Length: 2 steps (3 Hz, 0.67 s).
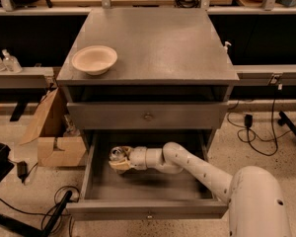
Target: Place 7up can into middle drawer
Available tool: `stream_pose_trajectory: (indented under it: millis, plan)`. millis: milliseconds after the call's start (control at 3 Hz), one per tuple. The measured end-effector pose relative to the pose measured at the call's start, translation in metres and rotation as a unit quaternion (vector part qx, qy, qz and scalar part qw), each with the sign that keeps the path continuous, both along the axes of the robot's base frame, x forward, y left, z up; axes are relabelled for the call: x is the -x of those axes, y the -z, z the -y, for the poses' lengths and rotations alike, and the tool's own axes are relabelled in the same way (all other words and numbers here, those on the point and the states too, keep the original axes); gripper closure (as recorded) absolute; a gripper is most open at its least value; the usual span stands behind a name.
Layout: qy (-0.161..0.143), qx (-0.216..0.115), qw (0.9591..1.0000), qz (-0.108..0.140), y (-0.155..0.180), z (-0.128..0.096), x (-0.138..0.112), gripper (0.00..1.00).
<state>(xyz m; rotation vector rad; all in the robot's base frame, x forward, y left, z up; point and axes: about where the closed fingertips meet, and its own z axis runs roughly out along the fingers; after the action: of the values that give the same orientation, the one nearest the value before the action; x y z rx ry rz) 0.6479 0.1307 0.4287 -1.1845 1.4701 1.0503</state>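
Observation:
The middle drawer (153, 185) is pulled open, showing its flat grey tray and low sides. My gripper (119, 162) reaches into its back left part, with the white arm coming in from the lower right. The gripper is opening around the 7up can (117, 154), whose metal top shows just above the cream fingers (122, 166). The can is upright, low over the drawer floor; whether it touches the floor is hidden.
The closed upper drawer front (148, 116) with its knob sits just above the opening. A cream bowl (94, 59) stands on the cabinet top at the left. A cardboard box (52, 139) stands on the floor left of the cabinet, and cables lie on both sides.

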Motion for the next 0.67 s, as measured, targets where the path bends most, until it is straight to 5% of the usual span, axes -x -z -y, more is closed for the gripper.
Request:
stream_pose_trajectory:
  millis: [667]
  plan:
    - [-0.004, -0.001, 1.0000, -0.001, 0.0000, -0.0057, 0.0023, 0.20]
